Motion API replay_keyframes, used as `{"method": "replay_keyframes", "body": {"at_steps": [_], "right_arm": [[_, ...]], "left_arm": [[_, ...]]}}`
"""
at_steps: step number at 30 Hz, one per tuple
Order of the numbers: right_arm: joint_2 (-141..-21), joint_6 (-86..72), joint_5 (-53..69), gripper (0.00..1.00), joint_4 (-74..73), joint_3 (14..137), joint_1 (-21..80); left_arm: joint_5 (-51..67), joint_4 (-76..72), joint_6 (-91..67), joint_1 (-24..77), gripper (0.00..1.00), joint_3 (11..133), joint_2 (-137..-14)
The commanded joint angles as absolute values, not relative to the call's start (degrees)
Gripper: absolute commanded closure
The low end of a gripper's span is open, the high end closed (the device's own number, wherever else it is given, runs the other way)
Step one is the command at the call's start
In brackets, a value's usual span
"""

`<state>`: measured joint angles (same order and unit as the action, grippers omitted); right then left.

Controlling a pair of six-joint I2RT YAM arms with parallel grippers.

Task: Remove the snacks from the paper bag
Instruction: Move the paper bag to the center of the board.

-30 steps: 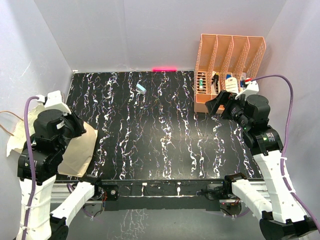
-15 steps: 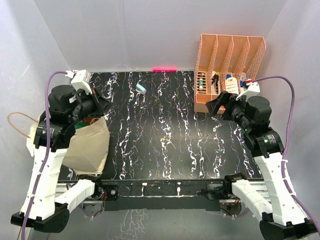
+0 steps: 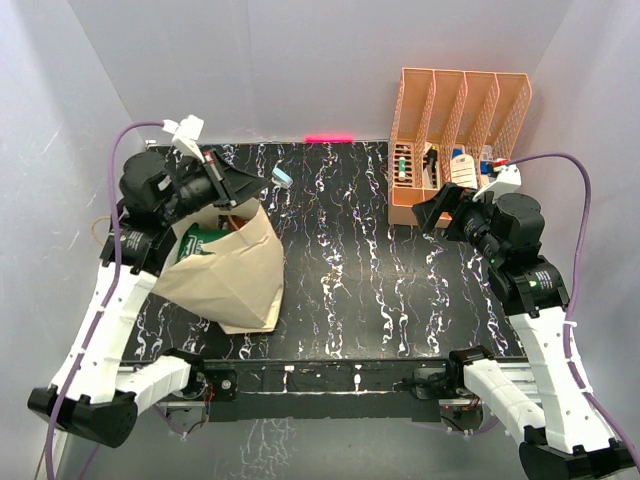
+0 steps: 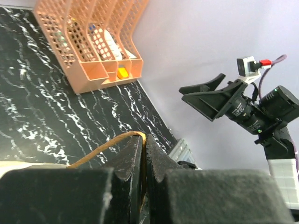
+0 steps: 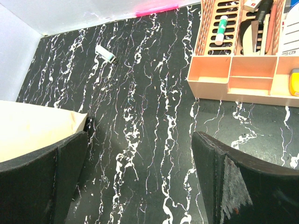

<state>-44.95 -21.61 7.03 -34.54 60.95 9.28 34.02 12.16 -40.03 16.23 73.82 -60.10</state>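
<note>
The left gripper [image 3: 245, 188] is clenched on the thin cord handle [image 4: 105, 145] of the paper bag [image 3: 238, 275]. The bag leans over the left side of the tabletop [image 3: 360, 290], base toward the near edge; whether it touches down is unclear. The right gripper [image 3: 438, 210] is spread wide and empty, near the orange rack [image 3: 462, 120] at the far right corner.

The cord is slight, so a slow, even pull seems wise, settling the bag with its mouth toward the free arm before that arm reaches in.

Only the top view shows a dark green packet [image 3: 205, 243] in the bag's mouth. Only the left wrist view shows the pinch itself — cord between shut fingers. The right wrist view catches just the bag's tan flank.
</note>
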Motion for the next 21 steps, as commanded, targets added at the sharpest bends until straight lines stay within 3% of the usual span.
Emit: {"method": "replay_keyframes", "body": {"at_steps": [1, 11, 21], "right_arm": [[-44.3, -22.3, 6.2, 0.02, -32.7, 61.0, 9.5], [-43.6, -22.8, 5.5, 0.02, -33.8, 60.8, 9.4], [-43.2, -22.8, 4.8, 0.02, -34.8, 60.4, 9.5]], "left_arm": [[33.2, -3.1, -43.2, 24.1, 1.00, 76.5, -62.2], [20.8, -3.5, -34.9, 46.1, 1.00, 86.5, -78.8], [18.0, -4.4, -32.5, 50.1, 1.00, 96.3, -89.8]]}}
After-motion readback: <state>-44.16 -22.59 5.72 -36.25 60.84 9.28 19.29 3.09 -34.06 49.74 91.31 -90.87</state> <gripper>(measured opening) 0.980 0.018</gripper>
